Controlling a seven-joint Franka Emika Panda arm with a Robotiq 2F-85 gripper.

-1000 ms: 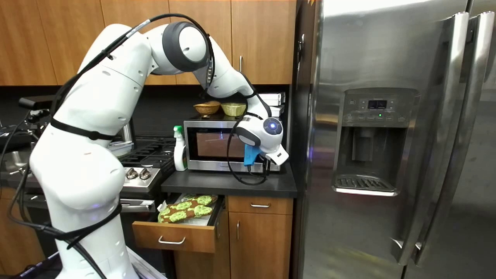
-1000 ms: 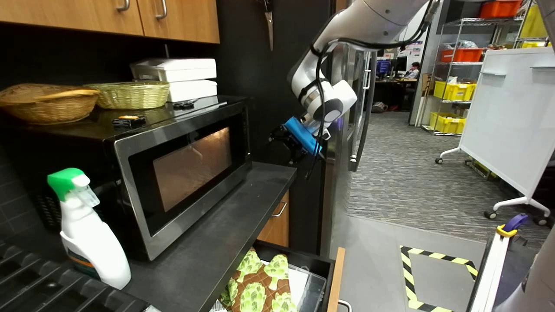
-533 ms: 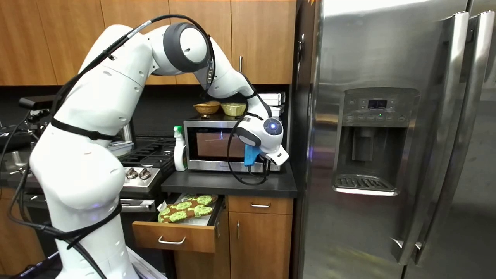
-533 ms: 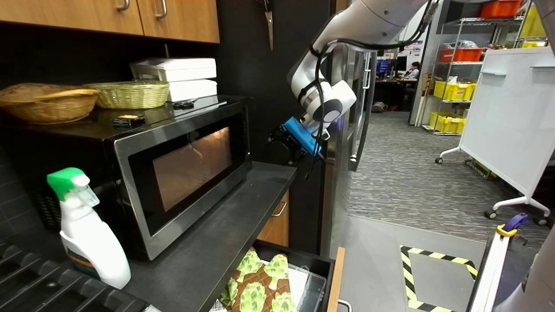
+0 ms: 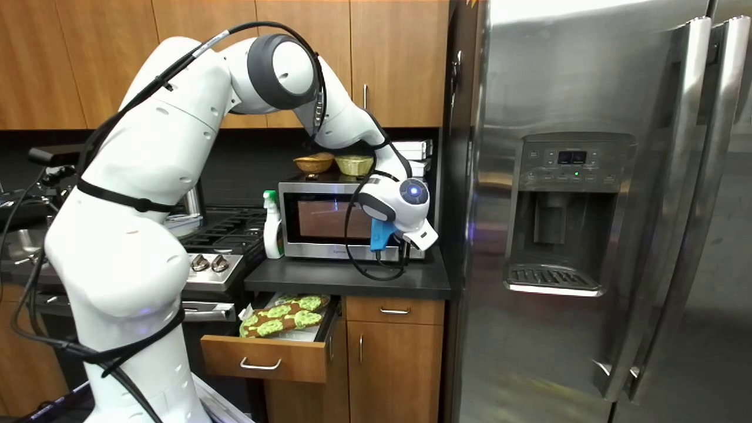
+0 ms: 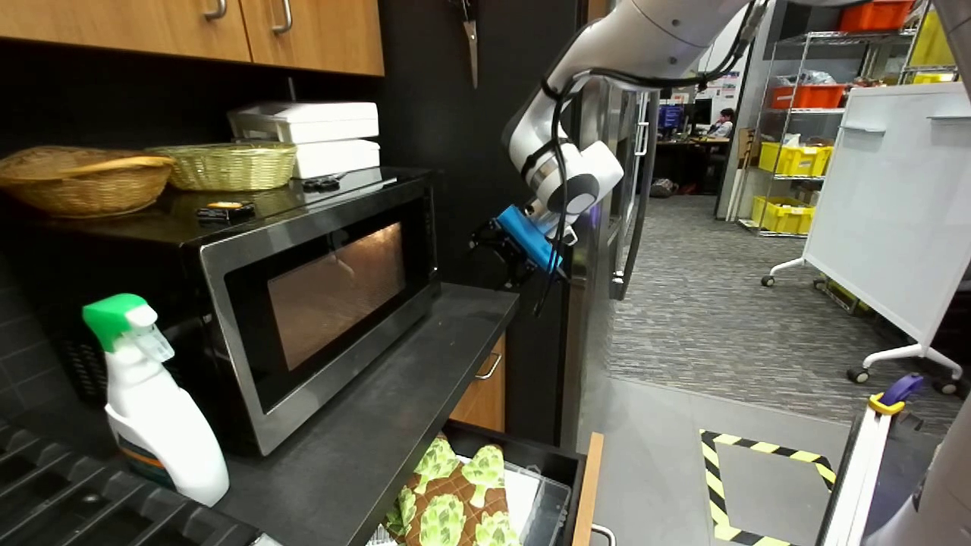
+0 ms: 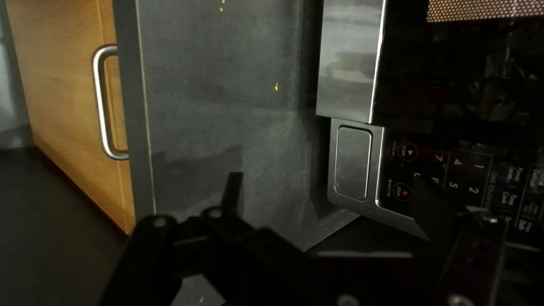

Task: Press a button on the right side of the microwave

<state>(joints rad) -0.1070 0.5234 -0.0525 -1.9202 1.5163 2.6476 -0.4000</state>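
The silver-grey microwave (image 5: 311, 251) stands on the counter with its dark door window (image 6: 337, 299) facing out. Its control panel fills the right of the wrist view, turned sideways, with the START button (image 7: 407, 151), the STOP button (image 7: 401, 192), number keys and a flat rectangular button (image 7: 353, 163) below. My gripper (image 7: 328, 182) is open and holds nothing; one finger overlaps the panel in the picture, covering some keys, while the other lies over the counter. In an exterior view the gripper (image 6: 489, 262) hangs off the microwave's right end, apart from it. The arm hides its fingers in an exterior view.
A spray bottle (image 6: 163, 425) stands left of the microwave. Two baskets (image 6: 231, 167) and white boxes (image 6: 334, 136) sit on top. Below the counter (image 6: 364, 432), a drawer (image 5: 264, 359) with patterned oven mitts is pulled out. The fridge (image 5: 487, 329) rises to the right.
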